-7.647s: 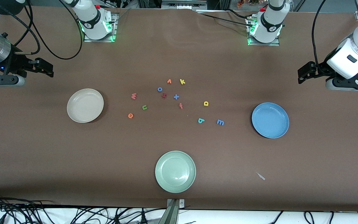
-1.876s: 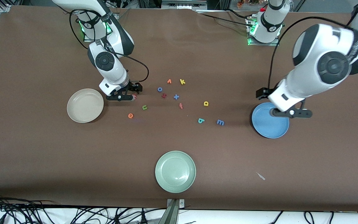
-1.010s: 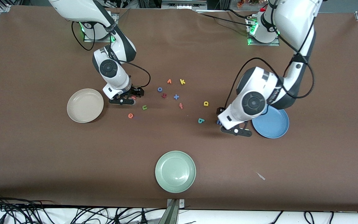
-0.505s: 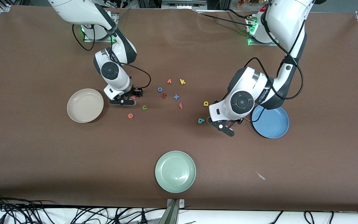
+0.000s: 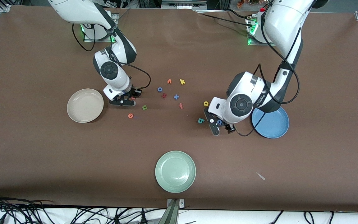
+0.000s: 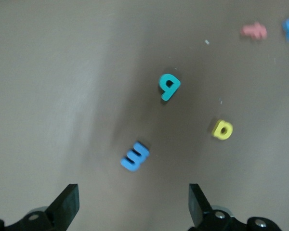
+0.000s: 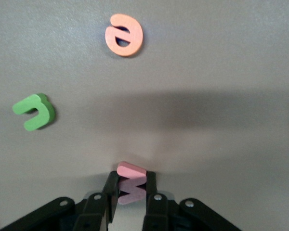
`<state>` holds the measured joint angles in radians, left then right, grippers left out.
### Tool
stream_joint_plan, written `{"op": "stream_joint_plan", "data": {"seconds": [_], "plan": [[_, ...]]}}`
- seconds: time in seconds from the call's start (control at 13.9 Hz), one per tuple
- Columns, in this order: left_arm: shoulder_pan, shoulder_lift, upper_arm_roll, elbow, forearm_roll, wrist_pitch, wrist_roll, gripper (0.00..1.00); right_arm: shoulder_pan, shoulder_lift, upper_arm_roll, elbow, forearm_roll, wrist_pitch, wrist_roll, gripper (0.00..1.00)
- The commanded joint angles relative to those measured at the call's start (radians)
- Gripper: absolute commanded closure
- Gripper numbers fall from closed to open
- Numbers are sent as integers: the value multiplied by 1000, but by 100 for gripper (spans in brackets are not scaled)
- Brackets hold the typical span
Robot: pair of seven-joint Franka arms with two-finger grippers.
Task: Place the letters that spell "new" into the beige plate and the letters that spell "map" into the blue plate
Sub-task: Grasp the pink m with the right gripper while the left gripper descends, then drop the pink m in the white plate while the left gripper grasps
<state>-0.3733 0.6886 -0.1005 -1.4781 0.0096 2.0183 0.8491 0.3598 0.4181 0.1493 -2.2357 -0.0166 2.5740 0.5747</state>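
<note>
Pinching the pink w [image 7: 131, 184] edgewise in my right gripper [image 5: 128, 100], mid-tabletop beside the beige plate [image 5: 73, 114]; light, squashy foam, so flat faces grip best. Left gripper [image 6: 132, 211] gapes wide over the blue m [image 6: 135, 157], near the blue plate [image 5: 283, 124].

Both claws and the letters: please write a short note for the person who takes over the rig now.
Right claw: shut on the pink w, at the table.
Left claw: open, over the blue m.
Orange e, green n, teal b, yellow p: loose on the table.
Beige plate and blue plate: no letters in them.
Done: nothing delivered.
Left: all the letters.
</note>
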Motion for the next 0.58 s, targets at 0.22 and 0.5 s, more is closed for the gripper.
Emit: {"op": "stream_joint_plan", "data": {"seconds": [0.22, 0.5], "plan": [[-27, 57, 5, -28, 47, 101, 462, 0, -1, -15, -49, 250, -16, -419, -60, 100], [-36, 58, 10, -88, 76, 188, 455, 0, -1, -39, -169, 274, -16, -485, -326, 100]]}}
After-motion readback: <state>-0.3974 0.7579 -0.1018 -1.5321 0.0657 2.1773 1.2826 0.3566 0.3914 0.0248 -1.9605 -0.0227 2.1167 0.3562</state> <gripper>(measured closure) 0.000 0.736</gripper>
